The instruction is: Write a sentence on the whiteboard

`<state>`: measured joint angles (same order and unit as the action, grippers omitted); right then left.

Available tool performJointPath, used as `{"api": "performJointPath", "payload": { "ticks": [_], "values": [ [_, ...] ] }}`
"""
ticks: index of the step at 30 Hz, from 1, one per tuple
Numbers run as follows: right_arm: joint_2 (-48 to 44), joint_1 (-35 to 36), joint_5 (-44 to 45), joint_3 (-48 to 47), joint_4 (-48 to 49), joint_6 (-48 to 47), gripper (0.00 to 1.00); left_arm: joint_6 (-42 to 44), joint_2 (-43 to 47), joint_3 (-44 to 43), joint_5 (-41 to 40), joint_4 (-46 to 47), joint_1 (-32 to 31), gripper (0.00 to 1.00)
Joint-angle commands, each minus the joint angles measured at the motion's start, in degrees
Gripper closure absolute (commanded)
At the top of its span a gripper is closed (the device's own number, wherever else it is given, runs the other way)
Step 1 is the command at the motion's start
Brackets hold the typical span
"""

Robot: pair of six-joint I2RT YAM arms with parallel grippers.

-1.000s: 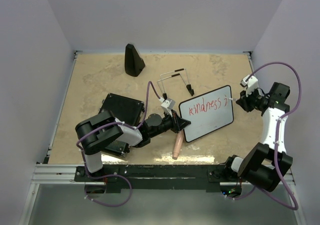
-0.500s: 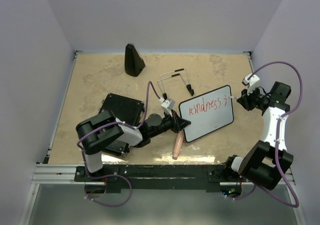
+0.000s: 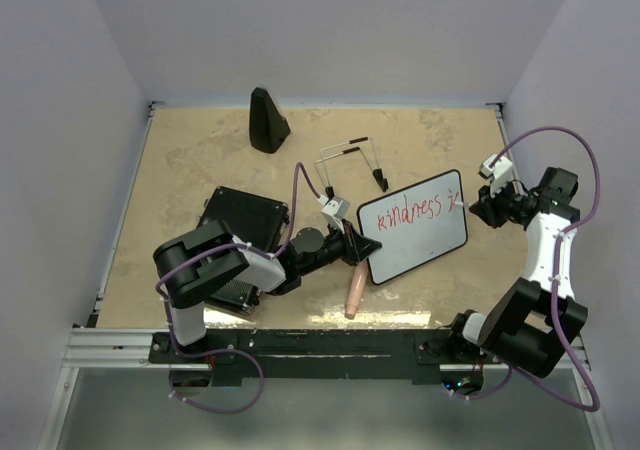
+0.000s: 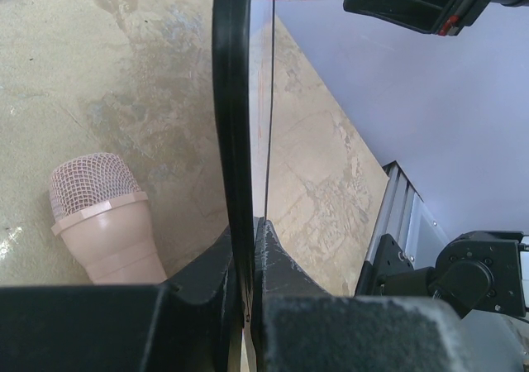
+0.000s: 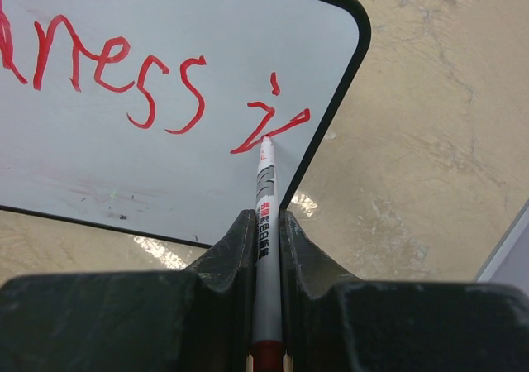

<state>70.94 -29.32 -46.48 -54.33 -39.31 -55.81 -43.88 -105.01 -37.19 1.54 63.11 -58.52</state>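
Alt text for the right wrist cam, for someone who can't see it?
The right gripper is shut on a white marker whose tip meets the whiteboard near its right edge, at a red stroke. To the left runs red handwriting ending in "ness"; tan table beyond.

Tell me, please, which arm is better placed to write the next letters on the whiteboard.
Right. The right gripper grips the marker, tip on the whiteboard by the red writing; the left gripper clamps the board's edge.
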Motion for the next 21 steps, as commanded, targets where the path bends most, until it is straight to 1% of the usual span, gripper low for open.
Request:
{"api": "performJointPath", "payload": {
  "ticks": [1,5,9,16,21],
  "values": [
    [0.0,0.1,-0.8,-0.8,-0.9,-1.7,1.00,4.6,-1.0,-0.4,2.3,-1.3,-0.3,1.00],
    [-1.7,0.1,2.9,0.6,3.3,2.3,1.00,4.5,-0.8,-0.3,2.2,-1.3,-0.3,1.00],
    [-2.0,0.1,5.1,1.3,5.2,3.6,1.00,4.5,-0.7,-0.3,2.2,-1.2,-0.4,1.00],
    [0.0,0.0,4.9,1.3,0.9,-0.3,1.00,4.5,-0.7,-0.2,2.3,-1.1,-0.3,1.00],
    [1.4,0.1,1.3,0.5,-3.8,-5.3,1.00,4.2,-1.2,-0.3,2.5,-0.7,-0.3,1.00]
  ]
}}
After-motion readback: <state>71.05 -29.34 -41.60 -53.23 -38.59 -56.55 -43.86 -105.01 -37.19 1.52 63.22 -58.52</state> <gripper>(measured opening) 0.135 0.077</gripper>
